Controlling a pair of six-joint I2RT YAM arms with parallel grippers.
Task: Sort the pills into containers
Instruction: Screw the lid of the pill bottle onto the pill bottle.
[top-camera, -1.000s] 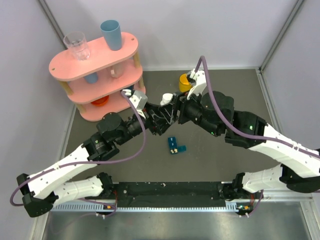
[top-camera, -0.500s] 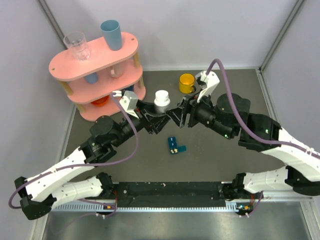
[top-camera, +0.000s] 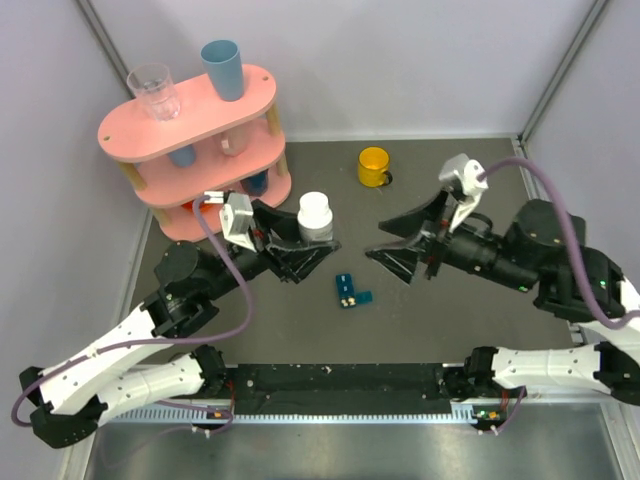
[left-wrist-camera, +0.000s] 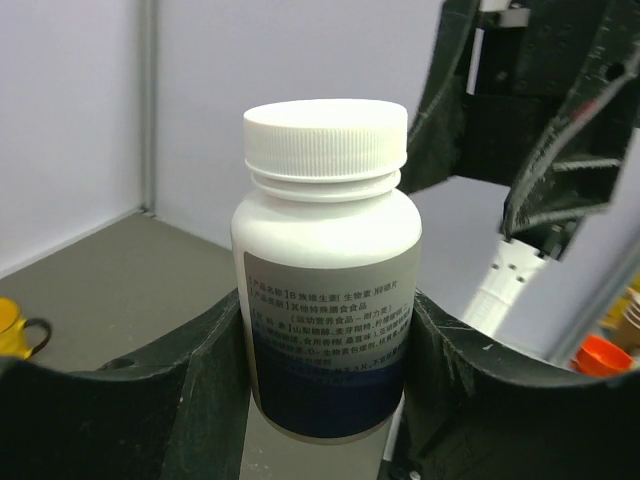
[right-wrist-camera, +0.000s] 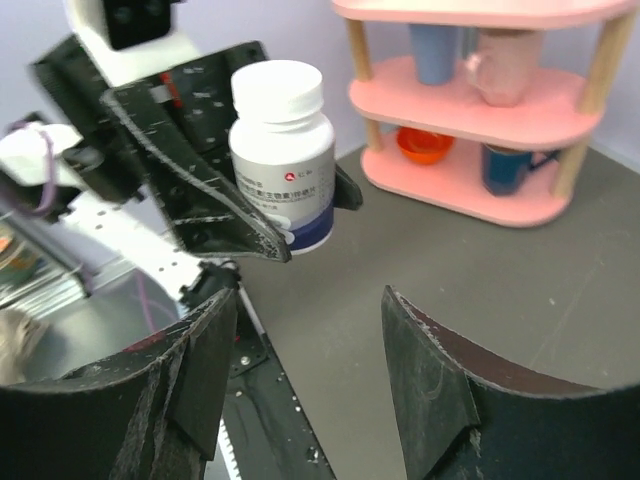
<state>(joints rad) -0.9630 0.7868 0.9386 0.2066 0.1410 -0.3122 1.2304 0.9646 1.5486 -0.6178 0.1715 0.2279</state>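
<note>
My left gripper (top-camera: 305, 252) is shut on a white capped pill bottle (top-camera: 314, 216) and holds it upright above the table. In the left wrist view the bottle (left-wrist-camera: 326, 265) sits between both jaws, its grey and blue label facing the camera. The bottle also shows in the right wrist view (right-wrist-camera: 282, 155). My right gripper (top-camera: 392, 243) is open and empty, to the right of the bottle and apart from it. The small dark-teal pill box (top-camera: 350, 290) lies on the dark mat between the two grippers, below them. No loose pills show.
A pink three-tier shelf (top-camera: 190, 150) stands at the back left with a clear glass (top-camera: 154, 92), a blue cup (top-camera: 222, 68) and cups beneath. A yellow mug (top-camera: 374, 166) sits at the back centre. The walls close in on both sides.
The two grippers have drawn apart. My right gripper has let go of the bottle and pulled back to the right. My left gripper has moved left, keeping the bottle.
</note>
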